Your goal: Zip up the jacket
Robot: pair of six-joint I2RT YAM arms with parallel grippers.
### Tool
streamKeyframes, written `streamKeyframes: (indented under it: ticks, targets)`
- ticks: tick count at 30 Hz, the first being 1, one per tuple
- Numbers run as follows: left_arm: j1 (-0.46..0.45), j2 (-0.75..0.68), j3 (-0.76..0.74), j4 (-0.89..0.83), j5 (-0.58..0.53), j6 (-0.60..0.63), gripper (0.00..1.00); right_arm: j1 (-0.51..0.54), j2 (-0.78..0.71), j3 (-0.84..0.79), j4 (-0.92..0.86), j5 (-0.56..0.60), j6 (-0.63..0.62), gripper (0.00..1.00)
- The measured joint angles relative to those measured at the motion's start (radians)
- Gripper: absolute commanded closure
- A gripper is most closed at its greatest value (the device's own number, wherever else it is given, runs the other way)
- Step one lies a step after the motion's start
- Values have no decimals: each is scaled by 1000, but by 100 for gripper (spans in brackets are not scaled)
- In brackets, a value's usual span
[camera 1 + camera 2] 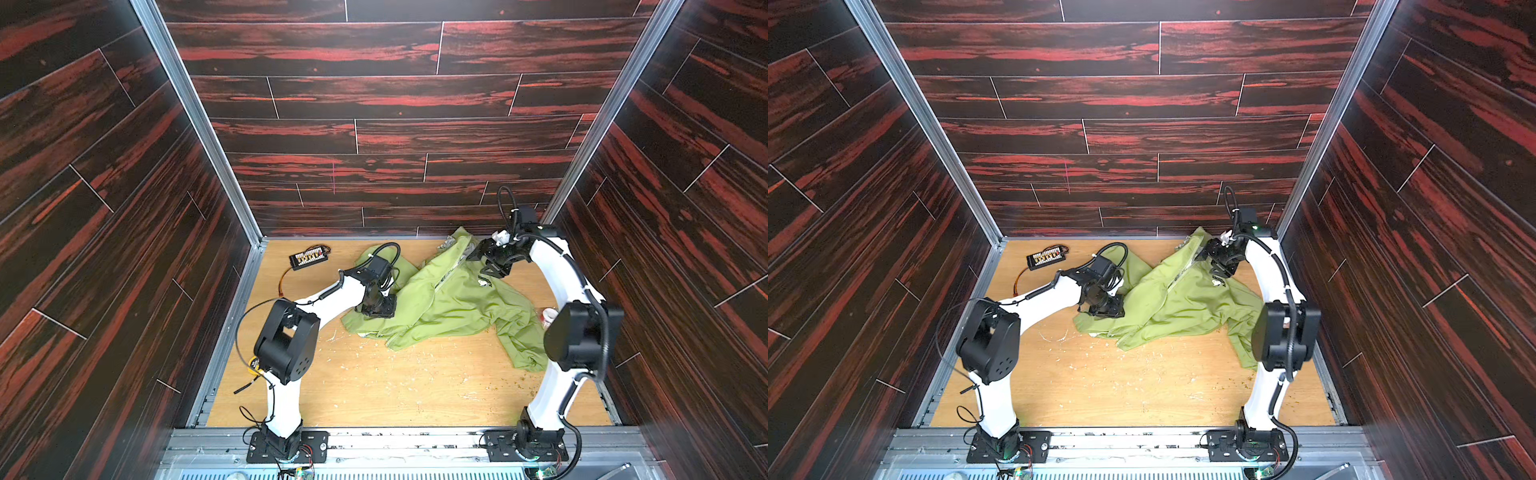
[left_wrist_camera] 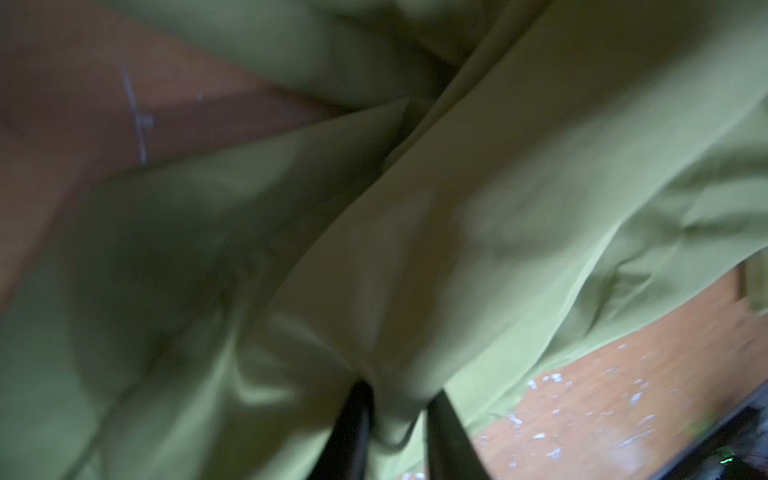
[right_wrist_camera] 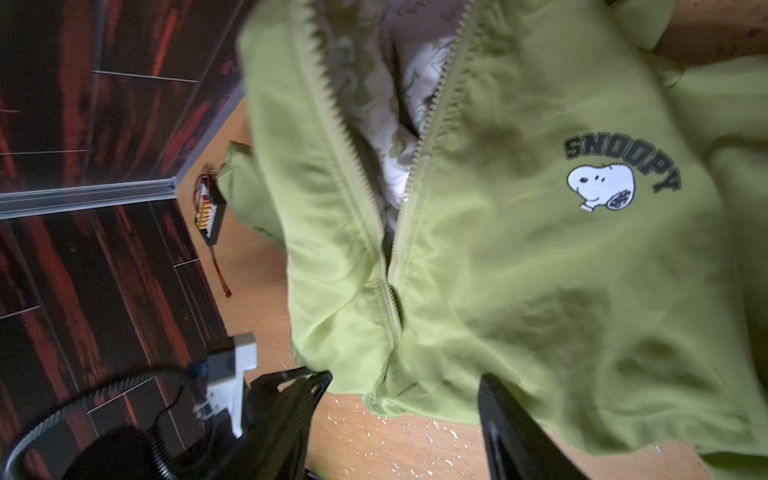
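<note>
We see the olive-green thin hooded jacket [image 1: 453, 303] lying crumpled on the back middle part of the light wooden table [image 1: 395, 386], between the two arms in both top views, one sleeve trailing toward the right arm's base. The left gripper [image 1: 376, 311] points down into the garment's left edge; in its wrist view the two dark fingers [image 2: 357, 424] stand close together with a fold of green fabric bunched between them, so we read it as pinching the jacket [image 2: 498, 187]. The right gripper [image 1: 494, 270] hangs over the upper chest area, and in its wrist view its jaws stand wide apart [image 3: 405, 378] with nothing clamped; we cannot tell whether they touch the cloth. There the green front zipper [image 3: 353, 166] gapes in its upper part, showing the pale printed lining [image 3: 399, 137]; the two tooth rows meet lower down. A white dog print with dark lettering [image 3: 602, 185] sits beside it. A small black connector board [image 1: 308, 257] lies well apart, by the far left corner.
</note>
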State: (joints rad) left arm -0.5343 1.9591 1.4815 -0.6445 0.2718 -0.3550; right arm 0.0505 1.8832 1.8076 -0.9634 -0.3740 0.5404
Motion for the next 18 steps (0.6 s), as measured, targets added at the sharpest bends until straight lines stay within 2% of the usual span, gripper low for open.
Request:
streamKeyframes:
  ticks: [6,12,15,18]
  targets:
    - [16,25,101,-48,-6,22,100,41,-102,-168,72,-26,4,42]
    - [105,26,194,-51,-3,4,100,175,-115,-282,137,-54,27,42]
    - [164,38,222,-55,-3,-24,70,245,-114,-298,164,-68,51,42]
    - [209,49,228,-69,-9,-63,52,296,-112,-296,192,-84,71,42]
